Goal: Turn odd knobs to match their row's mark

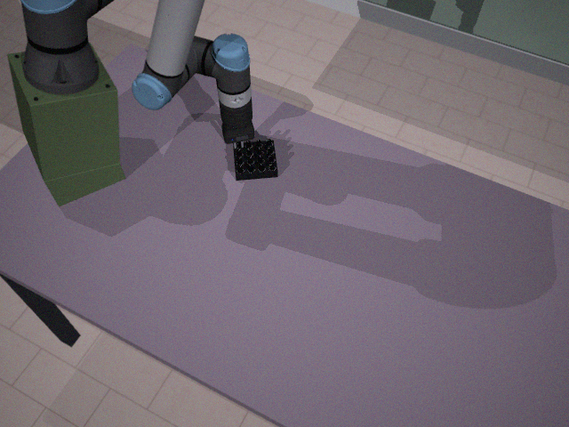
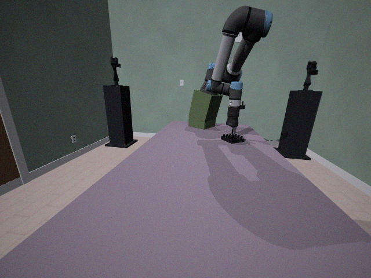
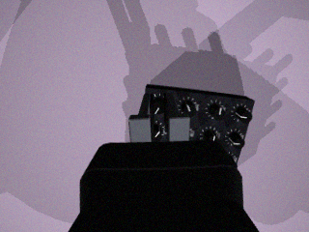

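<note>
Since I cannot tell whether the jaws (image 1: pixel 238 144) (image 2: pixel 233 132) clasp a knob, centre them before twisting, sparing neighbours on the knob box (image 1: pixel 256 175) (image 2: pixel 232 141) (image 3: pixel 200 102)

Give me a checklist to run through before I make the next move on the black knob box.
1. Black rectangular knob box standing flat on the purple table: ok.
2. Black gripper with grey fingers raised well above the knobs: not ok, they reach down to knob height.
3. Gap visible between the fingers: ok.
4. Knob firmly held between them: cannot tell.
5. Every knob's white line readable in the wrist view: not ok, the gripper body hides part of the box.
6. All knobs motionless: cannot tell.
</note>
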Motion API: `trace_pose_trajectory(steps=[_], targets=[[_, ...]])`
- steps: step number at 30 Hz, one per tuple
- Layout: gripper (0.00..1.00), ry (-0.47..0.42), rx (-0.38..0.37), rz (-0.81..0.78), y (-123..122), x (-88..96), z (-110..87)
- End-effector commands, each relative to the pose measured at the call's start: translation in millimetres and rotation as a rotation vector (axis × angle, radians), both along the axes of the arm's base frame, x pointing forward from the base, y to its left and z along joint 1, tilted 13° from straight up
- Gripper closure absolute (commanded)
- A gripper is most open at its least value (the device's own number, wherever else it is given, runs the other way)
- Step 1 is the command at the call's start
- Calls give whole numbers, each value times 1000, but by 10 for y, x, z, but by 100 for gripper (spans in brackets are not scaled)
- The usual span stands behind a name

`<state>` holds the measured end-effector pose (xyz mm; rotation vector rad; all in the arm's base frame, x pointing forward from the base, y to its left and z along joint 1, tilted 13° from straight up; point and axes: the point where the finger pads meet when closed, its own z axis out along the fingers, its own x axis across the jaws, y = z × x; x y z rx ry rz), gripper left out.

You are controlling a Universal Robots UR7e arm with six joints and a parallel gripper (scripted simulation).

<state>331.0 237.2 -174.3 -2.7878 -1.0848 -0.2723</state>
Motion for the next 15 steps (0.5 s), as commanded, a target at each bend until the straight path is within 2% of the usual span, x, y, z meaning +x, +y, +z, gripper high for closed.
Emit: trace_pose_trajectory(steps=[1, 15], targets=[[70, 5, 3, -33, 0, 3, 3], [70, 27, 17, -149, 0, 3, 3]])
